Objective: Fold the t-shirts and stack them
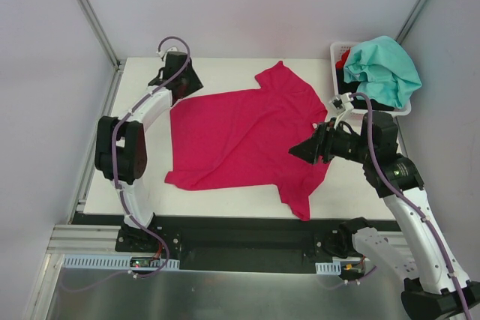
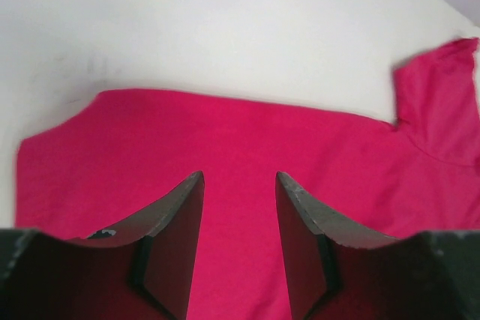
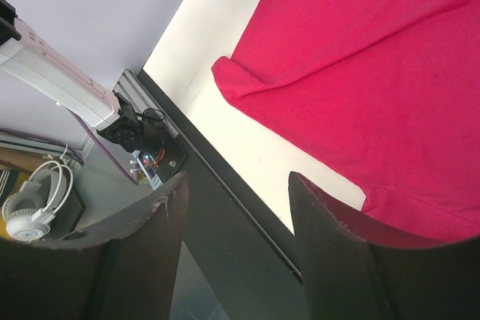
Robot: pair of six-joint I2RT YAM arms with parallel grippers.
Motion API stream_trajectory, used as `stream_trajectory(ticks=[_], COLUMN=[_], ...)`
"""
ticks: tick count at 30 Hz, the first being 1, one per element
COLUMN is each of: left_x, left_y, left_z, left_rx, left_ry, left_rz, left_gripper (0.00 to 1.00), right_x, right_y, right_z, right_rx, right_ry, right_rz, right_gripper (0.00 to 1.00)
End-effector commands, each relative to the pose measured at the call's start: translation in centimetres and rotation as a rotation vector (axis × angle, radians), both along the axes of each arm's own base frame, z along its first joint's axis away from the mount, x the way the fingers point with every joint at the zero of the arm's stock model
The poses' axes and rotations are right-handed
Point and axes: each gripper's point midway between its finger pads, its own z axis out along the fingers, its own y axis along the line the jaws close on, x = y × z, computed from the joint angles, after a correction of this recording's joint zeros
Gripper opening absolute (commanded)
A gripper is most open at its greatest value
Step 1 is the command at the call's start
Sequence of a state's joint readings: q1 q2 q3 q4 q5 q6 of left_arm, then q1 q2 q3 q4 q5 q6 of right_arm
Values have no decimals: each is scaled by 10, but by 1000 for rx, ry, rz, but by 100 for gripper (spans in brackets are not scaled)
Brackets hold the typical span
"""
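Pale walls with grey metal corner posts close in a white bench (image 1: pixel 225 201), its smooth top running to a black rail along the near edge. The magenta t-shirt (image 1: pixel 240 136) lies spread nearly flat across the middle of it, matte soft cloth, hem toward the left and one short sleeve pointing to the far side, the other to the near edge; in the right wrist view one hem corner is rolled over on itself. At the far right corner stands a white plastic basket (image 1: pixel 333 52) with a crumpled teal t-shirt (image 1: pixel 386 69) draped over its rim, and red (image 1: pixel 345 58) and black (image 1: pixel 351 80) cloth bunched inside. The left claw (image 1: pixel 180 80) sits over the shirt's far left hem, its dark wedge fingers parted with only pink cloth below and nothing gripped. The right claw (image 1: pixel 300 149) hangs above the shirt's right side, fingers spread wider and likewise empty. Past the bench, white headphones (image 3: pixel 30 204) lie on a lower surface
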State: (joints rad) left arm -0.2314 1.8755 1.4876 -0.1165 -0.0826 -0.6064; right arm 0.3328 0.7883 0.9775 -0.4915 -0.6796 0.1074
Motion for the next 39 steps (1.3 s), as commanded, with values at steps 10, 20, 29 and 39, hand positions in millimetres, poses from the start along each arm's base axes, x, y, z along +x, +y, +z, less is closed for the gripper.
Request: stream_trajectory(ticks=[10,20,29,39], left_x=[30,41,18,-17], left_y=[90,76,78,76], left_z=[-49,-74,-90,-95], left_rx=[-81,-166,-141,-159], left_ry=[96,153,219,269], left_rz=[103,77,68,86], left_gripper=[62,66,66,65], right_x=[-13,-16,-17,-20], right_y=[4,2,1,2], right_z=[21,24,24,30], right_rx=[37,27,24,36], right_ry=[-53,-59,-66,-70], right_rz=[59,65,62,68], right_gripper=[59,59,59,59])
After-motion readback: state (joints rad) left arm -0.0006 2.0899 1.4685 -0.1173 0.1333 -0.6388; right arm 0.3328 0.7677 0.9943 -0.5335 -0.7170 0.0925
